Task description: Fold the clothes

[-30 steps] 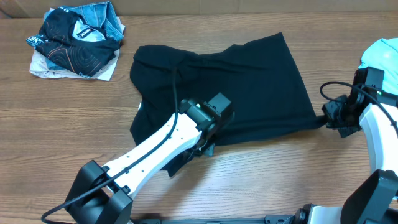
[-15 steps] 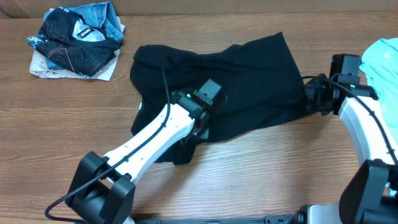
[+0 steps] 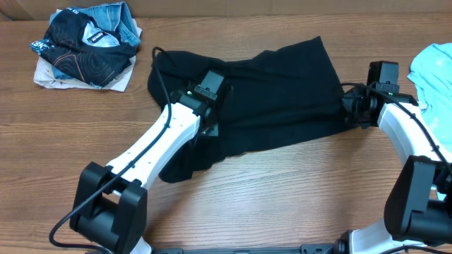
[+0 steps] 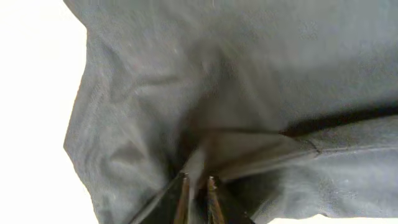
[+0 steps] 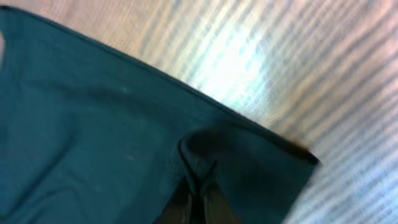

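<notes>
Pinching the big black cloth shirt (image 3: 282,92)
My left hand (image 4: 196,186) is opening and my right hand (image 5: 198,188) squeezes a fold between its fingers, above the brown wooden counter (image 3: 282,204).

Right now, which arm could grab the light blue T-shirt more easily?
Probably right: the right end effector, though pinching the large black fabric shirt, is nearer the light blue fabric T-shirt; the left end effector is opening over mid-shirt, farther away.

A black shirt (image 3: 282,99) lies rumpled on the wooden table (image 3: 282,197). The left gripper (image 3: 210,116) is over its left part, the right gripper (image 3: 350,112) at its right edge.
</notes>
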### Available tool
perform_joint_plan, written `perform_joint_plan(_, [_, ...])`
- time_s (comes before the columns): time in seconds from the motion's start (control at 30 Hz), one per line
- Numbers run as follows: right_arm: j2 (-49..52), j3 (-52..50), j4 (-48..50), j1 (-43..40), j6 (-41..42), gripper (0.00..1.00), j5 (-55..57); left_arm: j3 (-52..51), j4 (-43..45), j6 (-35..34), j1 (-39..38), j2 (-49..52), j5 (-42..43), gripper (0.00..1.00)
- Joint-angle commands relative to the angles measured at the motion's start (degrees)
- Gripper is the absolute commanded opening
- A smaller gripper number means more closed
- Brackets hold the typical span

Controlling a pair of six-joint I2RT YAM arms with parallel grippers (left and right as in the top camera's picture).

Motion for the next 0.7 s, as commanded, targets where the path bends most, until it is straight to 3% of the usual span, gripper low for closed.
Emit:
perform_joint_plan(0.0, [0.9, 1.4, 1.7, 0.0, 0.0, 0.04, 1.9, 0.7, 1.2, 2.1, 0.7, 2.1, -1.5, 0.23])
perform_joint_plan(0.03, [1.1, 1.4, 2.2, 0.0, 0.0, 0.04, 1.9, 0.7, 1.9, 2.6, 0.7, 2.6, -1.5, 0.28])
perform_joint_plan(0.13, [2.5, 1.4, 4.5, 0.0, 0.0, 0.06, 1.8, 0.7, 4.2, 3.0, 0.7, 3.7, -1.5, 0.28])
perform_joint_plan(0.17, [2.9, 1.4, 5.1, 0.0, 0.0, 0.09, 1.7, 0.7, 5.0, 3.0, 0.7, 4.1, -1.5, 0.28])
perform_joint_plan(0.2, [3.2, 1.4, 5.5, 0.0, 0.0, 0.2, 1.5, 0.7, 5.9, 3.0, 0.7, 4.3, -1.5, 0.29])
perform_joint_plan(0.3, [3.2, 1.5, 6.3, 0.0, -1.9, 1.0, 1.4, 0.8, 6.4, 3.0, 0.7, 4.5, -1.5, 0.33])
perform_joint_plan(0.37, [3.2, 2.7, 5.7, 0.0, -5.5, 1.0, 1.2, 1.4, 5.0, 3.0, 0.7, 4.0, -1.5, 0.46])
perform_joint_plan(0.43, [2.9, 4.9, 2.7, -0.3, -7.6, 1.0, 1.3, 3.3, 1.9, 3.0, 0.7, 3.5, -2.0, 0.52])
perform_joint_plan(0.47, [2.6, 6.6, 0.6, -0.5, -8.0, 1.0, 1.3, 4.8, -0.1, 3.0, 0.7, 3.0, -2.5, 0.63])
perform_joint_plan(0.5, [2.2, 8.3, -1.6, -0.8, -8.0, 1.0, 1.3, 6.4, -1.9, 3.0, 0.7, 2.6, -3.1, 0.88])
perform_joint_plan(0.53, [1.5, 11.7, -5.9, -1.3, -8.0, 1.0, 1.3, 9.3, -4.9, 3.0, 0.7, 2.0, -3.9, 1.0])
perform_joint_plan(0.67, [0.2, 19.9, -17.0, -1.7, -11.8, 1.0, 0.5, 17.6, -12.8, 1.8, 0.7, 0.8, -4.1, 1.0])
